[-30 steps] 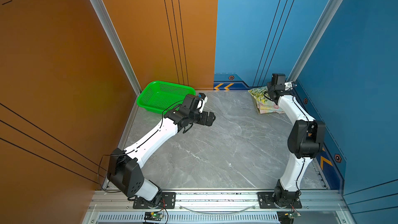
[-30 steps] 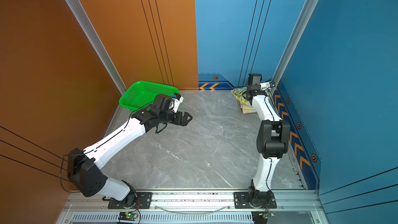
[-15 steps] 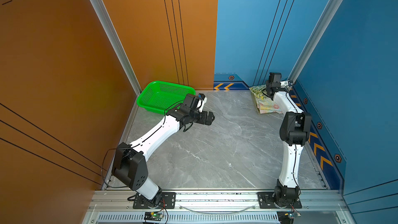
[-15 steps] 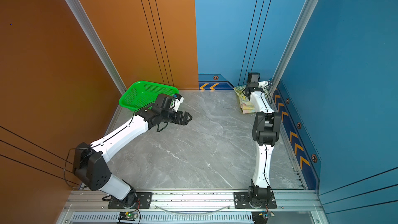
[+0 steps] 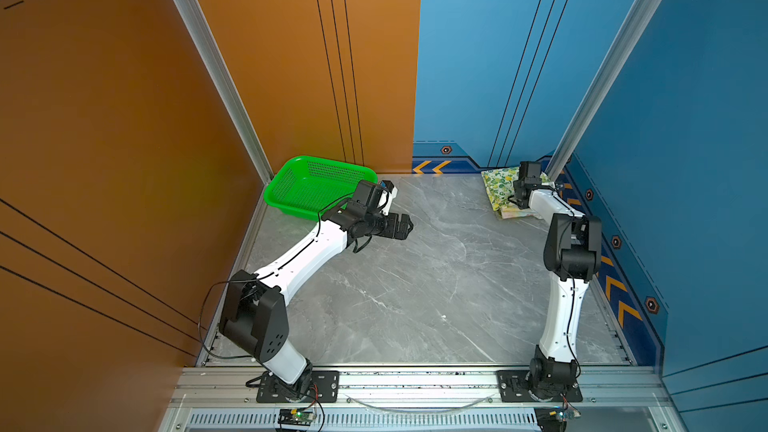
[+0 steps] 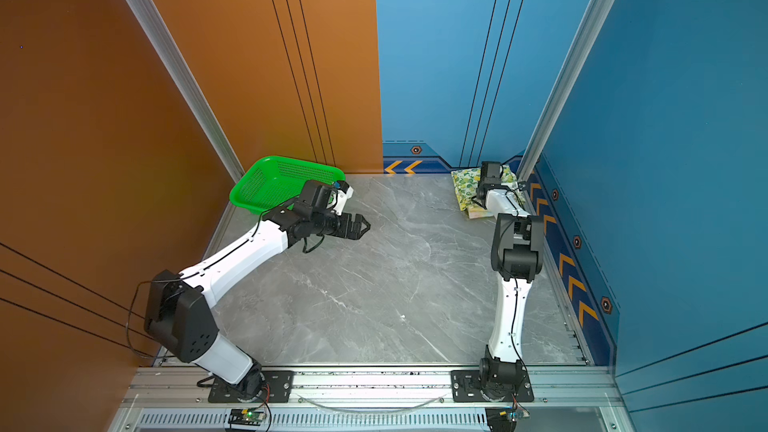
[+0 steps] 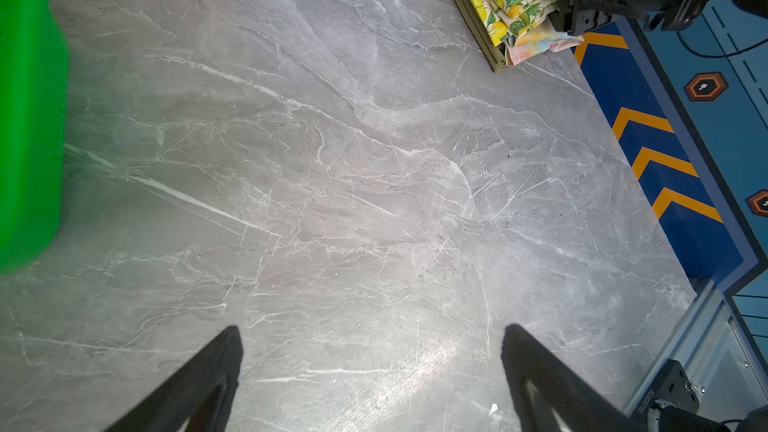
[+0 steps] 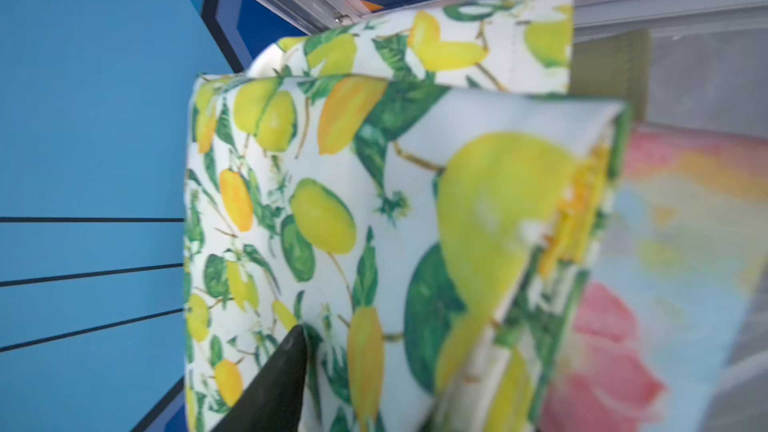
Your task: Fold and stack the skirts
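The skirts lie stacked in the far right corner. The lemon skirt is on top, above the pastel flowered one. Only an edge of the olive one shows. My right gripper rests low on the lemon skirt. One finger shows well off centre, so the jaws stand apart. A raised lemon fold covers the other finger. My left gripper hangs open over bare table.
A bright green basket stands at the far left, just behind my left wrist. The grey marble table stretches between the arms. Walls close in right behind the stack and along the right edge.
My right arm's elbow has swung inward, toward the stack, and the wrist has come down a lot lower over the skirts. My left gripper has stayed where it was, open.
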Controlling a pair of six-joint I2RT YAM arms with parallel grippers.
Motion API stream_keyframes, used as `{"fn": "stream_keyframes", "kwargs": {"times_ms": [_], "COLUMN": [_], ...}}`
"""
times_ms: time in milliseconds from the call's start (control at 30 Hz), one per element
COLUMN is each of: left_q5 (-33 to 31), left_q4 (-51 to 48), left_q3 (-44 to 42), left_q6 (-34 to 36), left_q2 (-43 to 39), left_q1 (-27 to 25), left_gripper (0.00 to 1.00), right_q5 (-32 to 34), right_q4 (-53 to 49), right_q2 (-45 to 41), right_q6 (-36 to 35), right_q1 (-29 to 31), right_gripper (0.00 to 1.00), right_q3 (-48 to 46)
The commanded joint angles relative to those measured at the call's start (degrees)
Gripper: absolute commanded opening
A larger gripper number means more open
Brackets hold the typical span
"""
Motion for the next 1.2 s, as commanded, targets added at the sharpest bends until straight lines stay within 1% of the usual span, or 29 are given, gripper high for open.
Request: {"fn": "stream_keyframes", "kwargs": {"times_ms": [0, 100, 167, 267, 333, 433, 633, 700, 733, 800, 833, 900, 933, 1067, 1167], "left_q5": [-1.48, -4.75, -6.95, -9.85, -11.71, -16.24, -21.49, -23.64, -24.5, -26.47, -26.99, -27.2, -26.84, -25.72, -25.63], "left_q4": [-2.57, -3.95, -4.87, -6.22, -6.23, -6.18, -5.84, -4.89, -4.29, -2.54, -0.94, 1.66, 3.21, 10.05, 12.22], "left_q3": [1.09, 0.27, -0.5, -1.82, -3.7, -6.46, -10.21, -12.06, -13.13, -15.63, -17.43, -21.78, -23.97, -32.02, -36.03], "left_q6": [-0.45, -0.64, -1.36, -1.65, -1.54, -0.97, -1.67, -1.77, -1.62, -1.58, -1.6, -1.33, -0.98, 1.75, 1.62], "left_q2": [-2.66, -4.0, -4.85, -6.54, -8.64, -12.46, -18.92, -20.96, -22.07, -24.47, -25.96, -29.05, -30.97, -37.43, -39.2], "left_q1": [0.55, 1.1, 1.33, 1.64, 1.99, 3.06, 5.9, 6.37, 6.52, 7.1, 7.64, 8.91, 9.91, 14.4, 19.47], "left_gripper": [0.98, 0.98, 0.98, 0.98, 0.98, 0.98, 0.98, 0.98, 0.98, 0.98, 0.98, 0.98, 0.98, 0.98, 0.98], "right_q5": [-1.75, -1.91, -1.95, -1.51, -0.98, -0.84, -1.84, -0.91, -0.76, 2.75, 4.8, 8.69, 9.48, 10.5, 10.38], "right_q4": [-5.29, -9.2, -10.38, -11.04, -10.96, -10.03, -3.21, -0.51, 1.78, 5.06, 5.99, 6.52, 7.41, 12.35, 16.9], "right_q2": [-6.01, -8.61, -10.77, -16.69, -21.27, -28.03, -43.05, -48.32, -51.13, -56.08, -58.23, -61.68, -63.31, -69.44, -72.56], "right_q6": [-1.65, -3.52, -4.58, -7.07, -9.54, -13.81, -25.52, -29.42, -32.56, -39.37, -43.06, -47.87, -49.6, -52.73, -54.52], "right_q1": [-1.3, -2.08, -2.79, -3.29, -3.29, -3.19, -1.78, -0.4, 0.76, 4.09, 5.84, 8.65, 9.67, 11.92, 12.34], "right_gripper": [0.82, 1.0, 1.0, 1.0, 1.0, 1.0, 1.0, 1.0, 1.0, 1.0, 1.0, 1.0, 1.0, 1.0, 1.0], "right_q3": [-2.13, -2.99, -4.77, -8.97, -12.4, -17.6, -31.0, -36.09, -39.03, -44.2, -46.37, -50.19, -52.52, -61.3, -67.38]}}
